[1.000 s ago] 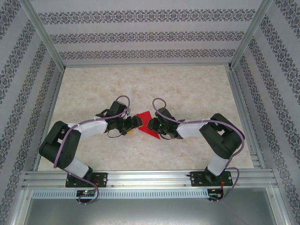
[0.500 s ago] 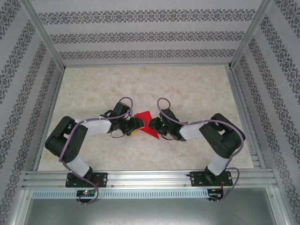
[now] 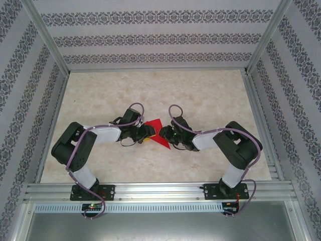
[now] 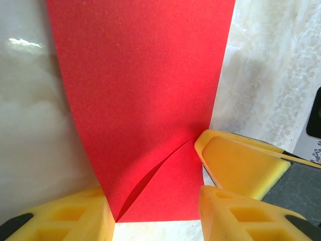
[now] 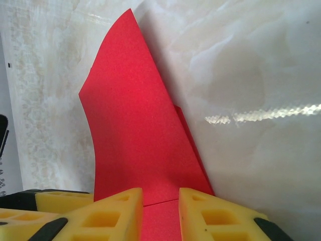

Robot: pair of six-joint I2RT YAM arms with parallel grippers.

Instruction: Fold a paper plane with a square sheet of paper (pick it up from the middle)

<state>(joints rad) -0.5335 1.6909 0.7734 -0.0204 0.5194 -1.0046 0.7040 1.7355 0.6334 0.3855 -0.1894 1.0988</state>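
The square sheet of paper (image 3: 156,131) is bright red, folded into a narrower creased shape, and lies on the marble table between my two grippers. In the left wrist view the paper (image 4: 145,100) runs away from me with a diagonal flap near its close end. My left gripper (image 4: 155,221) is open, and its yellow fingers (image 4: 55,218) stand on either side of the sheet's near end, at its edges. My right gripper (image 5: 160,216) is open by a narrow gap, with the red paper (image 5: 135,130) showing between its tips. One right finger (image 4: 241,165) touches the sheet's right edge.
The marble tabletop (image 3: 210,95) stretches wide behind and beside the paper. Aluminium frame rails (image 3: 150,190) run along the near edge and the sides. Patterned walls close in the back and both sides.
My left arm has slid a little to the right toward the paper and its jaws have narrowed. The right gripper and the paper have hardly moved.
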